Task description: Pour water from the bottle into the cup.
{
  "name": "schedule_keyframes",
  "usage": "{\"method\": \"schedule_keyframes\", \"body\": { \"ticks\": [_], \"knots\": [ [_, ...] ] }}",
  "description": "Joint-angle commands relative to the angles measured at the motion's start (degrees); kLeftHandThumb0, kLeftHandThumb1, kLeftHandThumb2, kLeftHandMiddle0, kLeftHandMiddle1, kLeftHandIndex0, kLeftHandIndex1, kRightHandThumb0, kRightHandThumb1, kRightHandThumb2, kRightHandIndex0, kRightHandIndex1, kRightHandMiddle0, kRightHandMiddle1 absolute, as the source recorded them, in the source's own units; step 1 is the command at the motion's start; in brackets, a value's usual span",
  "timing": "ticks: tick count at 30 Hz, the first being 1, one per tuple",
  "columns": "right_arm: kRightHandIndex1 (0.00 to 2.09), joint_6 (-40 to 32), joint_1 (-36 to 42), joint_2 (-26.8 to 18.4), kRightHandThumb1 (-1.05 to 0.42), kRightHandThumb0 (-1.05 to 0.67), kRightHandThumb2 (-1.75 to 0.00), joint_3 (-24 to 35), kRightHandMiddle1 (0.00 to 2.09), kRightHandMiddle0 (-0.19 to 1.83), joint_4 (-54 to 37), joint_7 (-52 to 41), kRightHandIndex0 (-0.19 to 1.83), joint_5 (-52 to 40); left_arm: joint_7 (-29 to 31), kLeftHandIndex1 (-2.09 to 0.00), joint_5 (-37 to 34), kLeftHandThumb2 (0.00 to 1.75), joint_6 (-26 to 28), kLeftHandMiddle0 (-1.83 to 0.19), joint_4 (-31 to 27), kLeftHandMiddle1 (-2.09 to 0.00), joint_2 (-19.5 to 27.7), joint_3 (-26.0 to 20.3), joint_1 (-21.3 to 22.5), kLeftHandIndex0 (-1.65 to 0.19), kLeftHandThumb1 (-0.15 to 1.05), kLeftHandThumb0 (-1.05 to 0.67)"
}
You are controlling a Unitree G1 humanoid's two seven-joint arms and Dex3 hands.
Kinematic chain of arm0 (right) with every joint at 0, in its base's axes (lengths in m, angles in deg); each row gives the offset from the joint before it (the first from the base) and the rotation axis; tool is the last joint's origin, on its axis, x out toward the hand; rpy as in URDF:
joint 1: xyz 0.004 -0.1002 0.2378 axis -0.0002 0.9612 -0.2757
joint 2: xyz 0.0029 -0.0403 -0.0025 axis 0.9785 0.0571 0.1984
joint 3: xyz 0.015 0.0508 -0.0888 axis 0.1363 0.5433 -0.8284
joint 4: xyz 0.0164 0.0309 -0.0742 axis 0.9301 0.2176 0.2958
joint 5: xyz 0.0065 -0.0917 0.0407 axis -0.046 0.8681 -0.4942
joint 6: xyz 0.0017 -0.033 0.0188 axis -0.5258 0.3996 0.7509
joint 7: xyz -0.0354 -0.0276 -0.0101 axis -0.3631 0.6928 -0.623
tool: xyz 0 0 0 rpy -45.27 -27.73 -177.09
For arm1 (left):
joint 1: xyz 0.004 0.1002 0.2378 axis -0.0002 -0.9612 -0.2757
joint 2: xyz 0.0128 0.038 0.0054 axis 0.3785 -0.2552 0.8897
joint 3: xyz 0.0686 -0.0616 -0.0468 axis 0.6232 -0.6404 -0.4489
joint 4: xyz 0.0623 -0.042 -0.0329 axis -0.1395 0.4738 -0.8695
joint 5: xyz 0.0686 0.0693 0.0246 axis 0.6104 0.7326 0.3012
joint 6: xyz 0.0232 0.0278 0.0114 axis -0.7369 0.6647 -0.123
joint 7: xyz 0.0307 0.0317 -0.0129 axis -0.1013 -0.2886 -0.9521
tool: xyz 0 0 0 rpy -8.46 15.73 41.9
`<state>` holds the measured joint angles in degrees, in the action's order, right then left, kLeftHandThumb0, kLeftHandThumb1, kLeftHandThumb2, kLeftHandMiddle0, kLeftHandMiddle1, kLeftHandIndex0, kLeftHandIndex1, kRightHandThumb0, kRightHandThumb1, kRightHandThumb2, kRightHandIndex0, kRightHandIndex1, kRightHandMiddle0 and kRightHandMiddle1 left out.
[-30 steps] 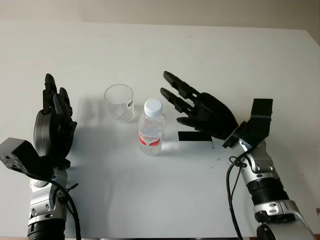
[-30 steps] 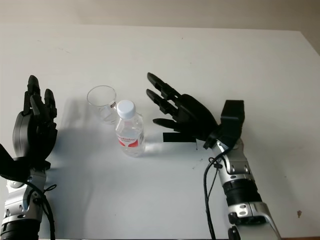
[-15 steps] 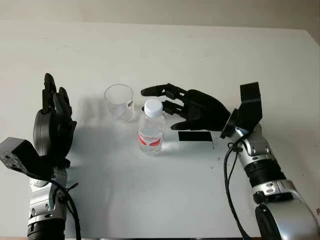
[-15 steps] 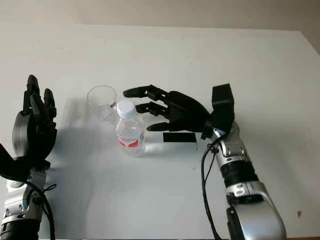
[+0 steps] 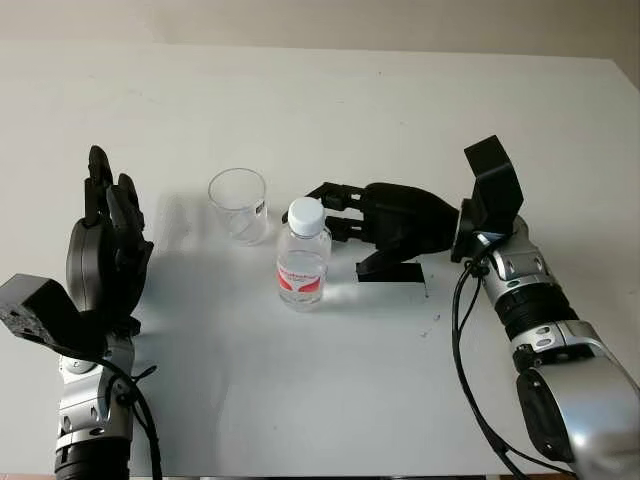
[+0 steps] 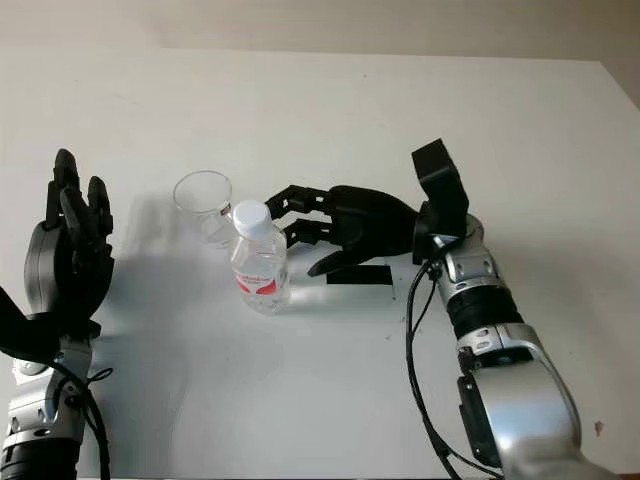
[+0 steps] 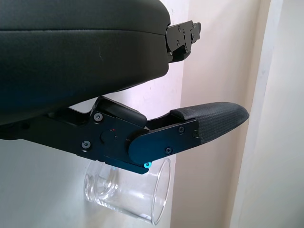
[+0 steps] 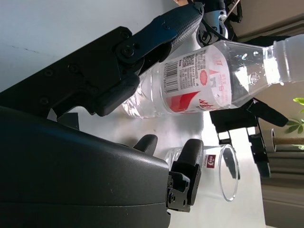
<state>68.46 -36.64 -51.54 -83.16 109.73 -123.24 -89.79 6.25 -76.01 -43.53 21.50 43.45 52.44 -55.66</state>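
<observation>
White table (image 5: 330, 390), black tape patch (image 5: 400, 272) beside bottle (image 5: 303, 262)

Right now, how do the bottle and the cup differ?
The bottle is capped with a white lid; the cup is open-topped. The bottle carries a red-and-white label around its body; the cup is plain clear apart from a small sticker. The bottle stands taller than the cup. The right hand reaches beside the bottle; the left hand is open beside the cup. Both stand upright on the table.
</observation>
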Motion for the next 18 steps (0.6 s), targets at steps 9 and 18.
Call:
{"method": "schedule_keyframes", "body": {
  "ticks": [9, 18],
  "knots": [
    [0.98, 1.8, 0.6, 3.3, -0.74, -0.76, -0.05, -1.3, 1.14, -0.16, -1.4, -2.7, -0.01, 0.3, -0.3, 0.00, 0.3, 0.71, -0.2, 0.18, -0.5, -0.05, -0.2, 0.3, -0.2, 0.19, 1.05, -0.78],
    [0.93, 1.2, 1.4, 5.7, -0.72, -0.77, -0.05, -3.3, 1.08, -0.08, -3.5, -1.6, 0.06, 1.4, -0.4, 0.00, 0.2, 0.71, -0.3, 0.18, 0.1, -0.05, -0.4, 0.2, 0.1, 0.19, 1.05, -0.79]
  ]
}}
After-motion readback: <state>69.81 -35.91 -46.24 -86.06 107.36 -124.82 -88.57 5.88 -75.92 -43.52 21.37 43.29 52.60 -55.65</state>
